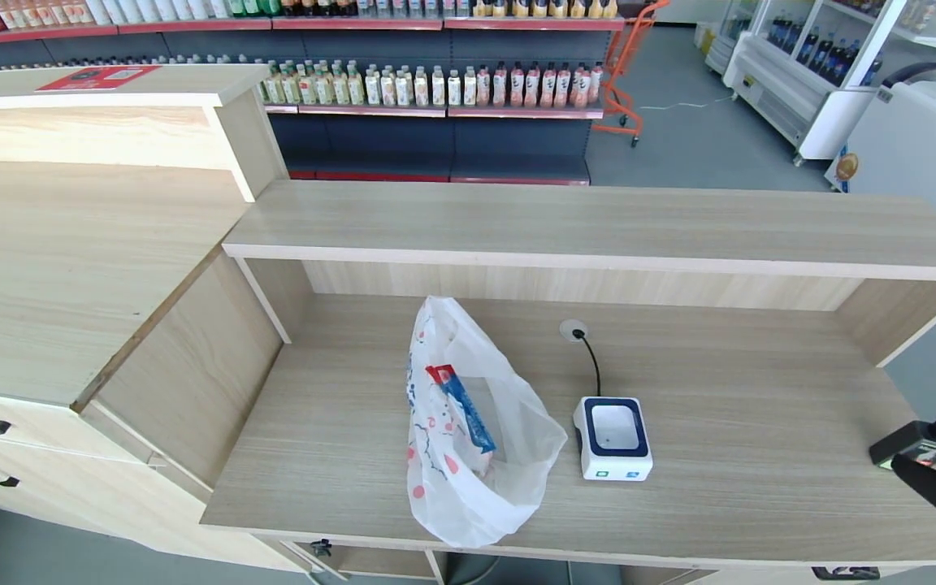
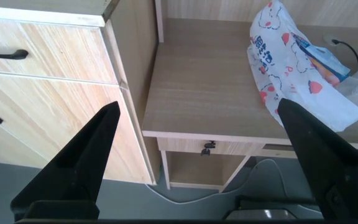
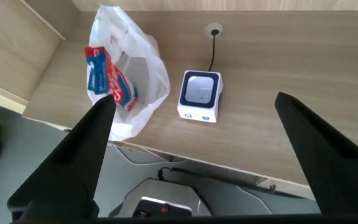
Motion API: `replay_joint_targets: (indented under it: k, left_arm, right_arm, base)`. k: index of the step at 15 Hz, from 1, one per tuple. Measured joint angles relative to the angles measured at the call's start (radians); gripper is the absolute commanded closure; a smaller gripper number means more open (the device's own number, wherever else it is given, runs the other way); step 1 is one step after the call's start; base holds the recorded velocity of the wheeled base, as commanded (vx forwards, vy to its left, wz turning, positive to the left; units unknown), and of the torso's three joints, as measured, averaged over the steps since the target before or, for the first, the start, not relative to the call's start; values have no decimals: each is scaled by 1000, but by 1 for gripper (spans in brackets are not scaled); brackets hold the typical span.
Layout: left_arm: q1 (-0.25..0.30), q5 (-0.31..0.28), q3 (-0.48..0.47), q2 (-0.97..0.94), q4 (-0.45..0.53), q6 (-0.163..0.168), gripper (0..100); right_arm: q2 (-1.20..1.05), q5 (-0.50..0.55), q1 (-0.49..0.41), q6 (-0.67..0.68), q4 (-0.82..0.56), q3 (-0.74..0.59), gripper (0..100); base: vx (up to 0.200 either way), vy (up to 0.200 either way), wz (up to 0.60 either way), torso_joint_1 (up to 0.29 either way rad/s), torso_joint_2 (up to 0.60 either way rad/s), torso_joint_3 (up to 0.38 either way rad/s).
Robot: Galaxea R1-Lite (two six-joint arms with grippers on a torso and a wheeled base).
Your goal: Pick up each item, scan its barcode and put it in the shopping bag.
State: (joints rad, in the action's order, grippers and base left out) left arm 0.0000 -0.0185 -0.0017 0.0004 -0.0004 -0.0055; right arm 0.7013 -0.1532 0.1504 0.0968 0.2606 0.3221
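A thin white plastic shopping bag (image 1: 445, 497) with red and blue print lies slumped on the pale wood-grain worktop (image 1: 760, 439), near its front edge and left of the middle, its mouth gaping up and toward the right. Inside it a blue, red and white package (image 1: 461, 406) stands tilted, showing through the film. Just beside the bag, on its right and apart from it, sits a small white barcode scanner (image 1: 613, 437) with a dark blue frame round its window; its black cable (image 1: 594, 361) runs back to a round grey grommet (image 1: 573, 329) in the worktop. A raised wooden ledge (image 1: 598, 223) walls the back, and a taller light-wood cabinet (image 1: 70, 268) with black drawer handles closes in the left side. Behind are shelves of bottles (image 1: 435, 85) and an orange trolley (image 1: 630, 73). The left pincer (image 2: 197, 104) hangs off the worktop's front left corner by the drawers, its jaws wide apart and holding nothing. The right pincer (image 3: 194, 98) hangs above the front edge, over toward the right, likewise spread wide with nothing between its jaws.
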Motion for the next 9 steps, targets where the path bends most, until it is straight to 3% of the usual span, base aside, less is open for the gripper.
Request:
replay_joint_targets:
  k: [3,5,9]
  left_arm:
    - [0,2,0,0,-1,-20,0]
    - [0,3,0,0,-1,-12,0]
    - [0,3,0,0,-1,5,0]
  right_arm:
    - [-29,0,2,1,-70,40,0]
    - [-42,1,3,5,-131,72,0]
    - [-60,2,-1,17,-174,92,0]
  base:
    - [0,0,0,0,0,0]
    - [0,0,0,0,0,0]
    - [0,-200,0,5,0,2]
